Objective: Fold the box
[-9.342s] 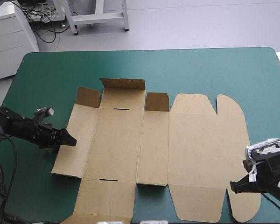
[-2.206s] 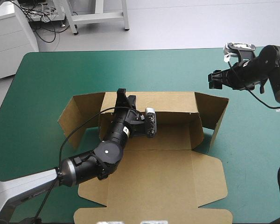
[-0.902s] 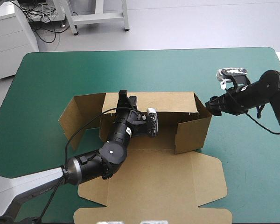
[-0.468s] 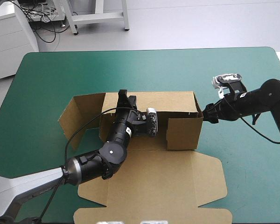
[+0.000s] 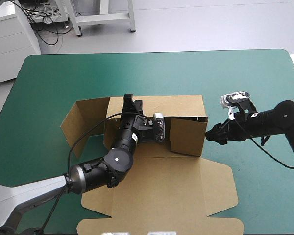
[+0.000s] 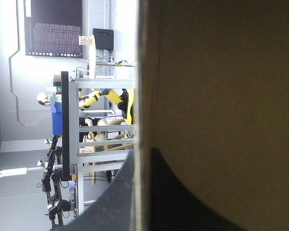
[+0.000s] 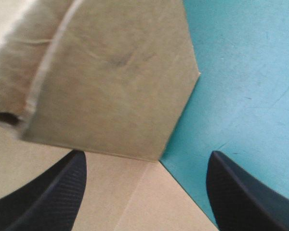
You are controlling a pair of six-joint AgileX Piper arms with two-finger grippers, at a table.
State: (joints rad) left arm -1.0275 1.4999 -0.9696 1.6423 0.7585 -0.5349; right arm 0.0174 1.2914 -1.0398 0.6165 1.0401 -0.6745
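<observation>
Box half up mid-bench, both arms on it

Closest to me, the brown box (image 5: 186,186) has its lid lying flat on the teal-green bench (image 5: 49,78). My left arm reaches over that lid, and the left gripper (image 5: 133,102) has its fingers clamped on the raised back wall, with the board edge between them in the wrist view. The right end flap stands folded in across the tray. The right gripper (image 5: 213,136) sits just outside it, fingers apart; can't tell if it's touching. The left end flap angles outward.
</observation>
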